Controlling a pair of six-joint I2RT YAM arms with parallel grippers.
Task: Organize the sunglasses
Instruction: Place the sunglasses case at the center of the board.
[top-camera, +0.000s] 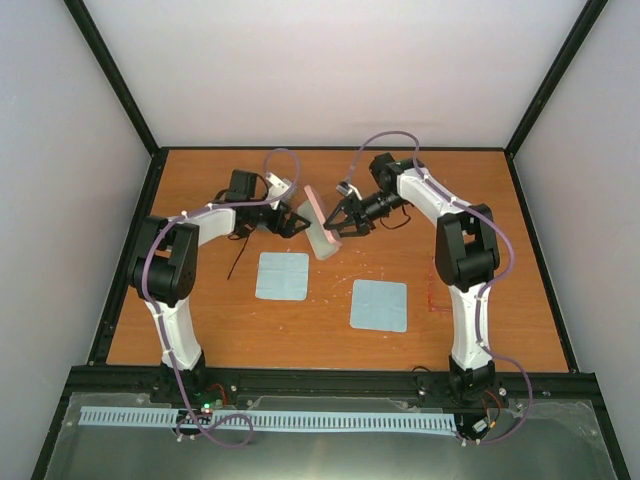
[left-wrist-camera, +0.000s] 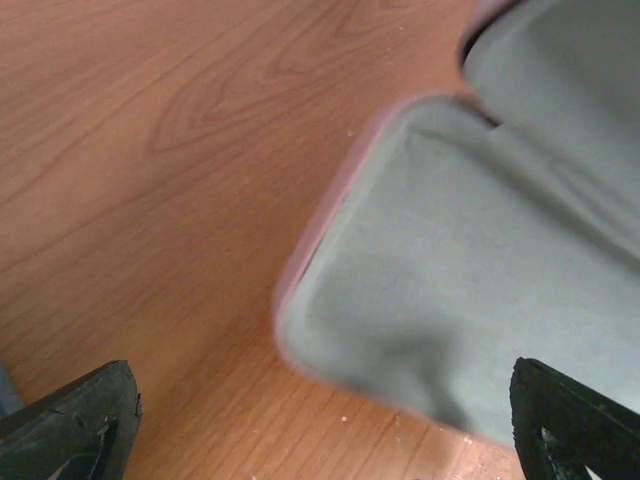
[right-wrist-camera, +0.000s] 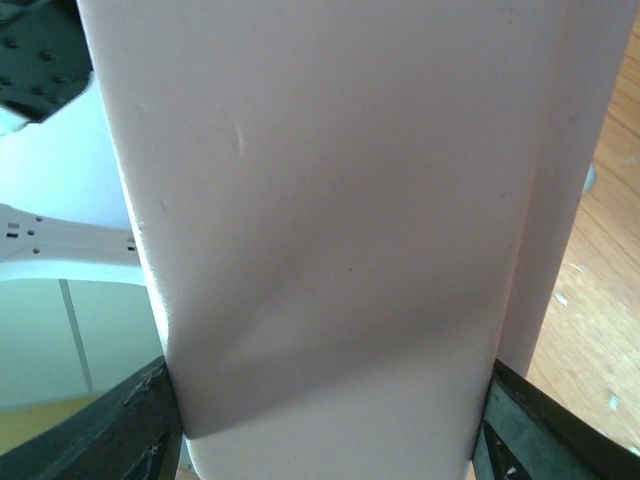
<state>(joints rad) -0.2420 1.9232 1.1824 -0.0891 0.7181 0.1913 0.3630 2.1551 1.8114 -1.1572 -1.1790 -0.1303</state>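
Toward the counter's far edge, the right gripper (top-camera: 340, 222) pinched the open pink case (top-camera: 320, 236) across its lid. The left gripper (top-camera: 298, 222) stood spread beside it.

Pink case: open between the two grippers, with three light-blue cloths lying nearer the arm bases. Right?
No: top external shows two cloths, not three: the left cloth and the right cloth. The pink case is open between left gripper and right gripper.
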